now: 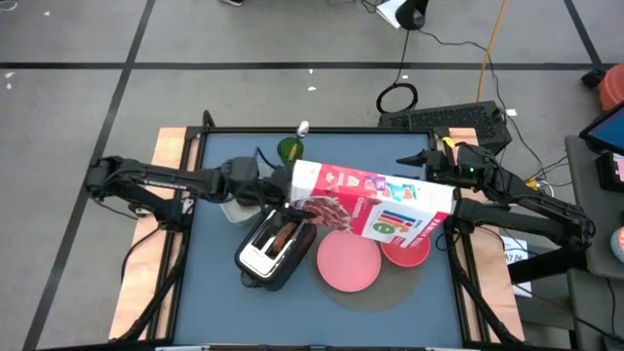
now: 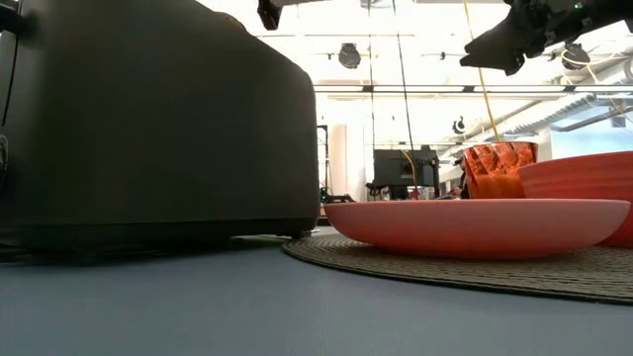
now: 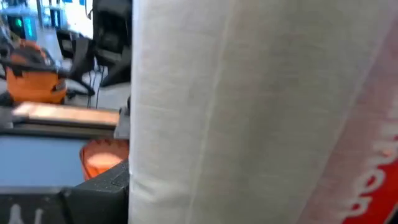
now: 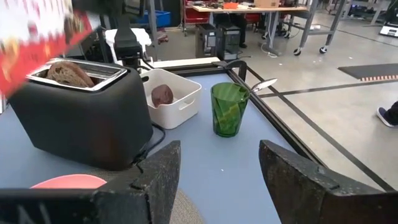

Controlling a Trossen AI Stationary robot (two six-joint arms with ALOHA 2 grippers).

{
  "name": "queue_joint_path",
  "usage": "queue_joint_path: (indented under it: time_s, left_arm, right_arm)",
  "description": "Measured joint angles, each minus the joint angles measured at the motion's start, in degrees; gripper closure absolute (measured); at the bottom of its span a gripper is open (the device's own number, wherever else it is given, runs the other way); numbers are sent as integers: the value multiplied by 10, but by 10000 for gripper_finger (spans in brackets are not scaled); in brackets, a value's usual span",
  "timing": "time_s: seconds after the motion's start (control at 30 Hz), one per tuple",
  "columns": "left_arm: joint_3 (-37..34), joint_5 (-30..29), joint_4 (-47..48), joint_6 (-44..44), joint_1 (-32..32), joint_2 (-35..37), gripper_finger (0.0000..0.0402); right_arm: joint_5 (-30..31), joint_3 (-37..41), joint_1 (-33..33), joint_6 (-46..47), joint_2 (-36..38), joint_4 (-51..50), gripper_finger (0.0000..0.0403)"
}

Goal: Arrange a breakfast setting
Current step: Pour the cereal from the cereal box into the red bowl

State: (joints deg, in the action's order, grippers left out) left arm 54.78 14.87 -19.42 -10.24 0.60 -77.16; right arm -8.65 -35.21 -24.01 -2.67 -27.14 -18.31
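Note:
A white and red cereal box hangs slanted above the table, over the silver-and-black toaster and the red bowl. My left gripper is shut on the box's left end. Browned bread stands in the toaster's slot. The pink plate lies on a woven mat, with the bowl beside it. A dark red fruit rests in the white container. My right gripper stands open near the box's far right corner, with nothing between its fingers. My left gripper holds the cereal box by its narrow left end, reaching in level from the table's left. The box itself fills most of the left wrist view. The box is lifted clear and tilted, its right end lower toward the near side.
A green cup with a spoon in it stands near the table's far edge, beside the white container. The woven mat lies under the plate and bowl. Bare blue tabletop stretches along the near left.

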Motion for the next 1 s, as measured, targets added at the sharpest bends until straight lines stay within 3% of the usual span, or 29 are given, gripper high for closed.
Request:
queue_joint_path:
  time_s: [0.1, 0.3, 0.4, 1.0]
  left_arm:
    - [0, 0, 4, -5, 0, -16, 131]
    - [0, 0, 0, -6, 0, -48, 131]
    - [0, 0, 3, -6, 0, -59, 131]
    - [0, -10, 13, -2, 0, -62, 131]
  right_arm:
    - [16, 0, 0, -2, 0, 0, 193]
    - [121, 0, 0, -3, 0, 0, 193]
    - [147, 0, 0, -2, 0, 0, 193]
    - [148, 0, 0, -2, 0, 0, 193]
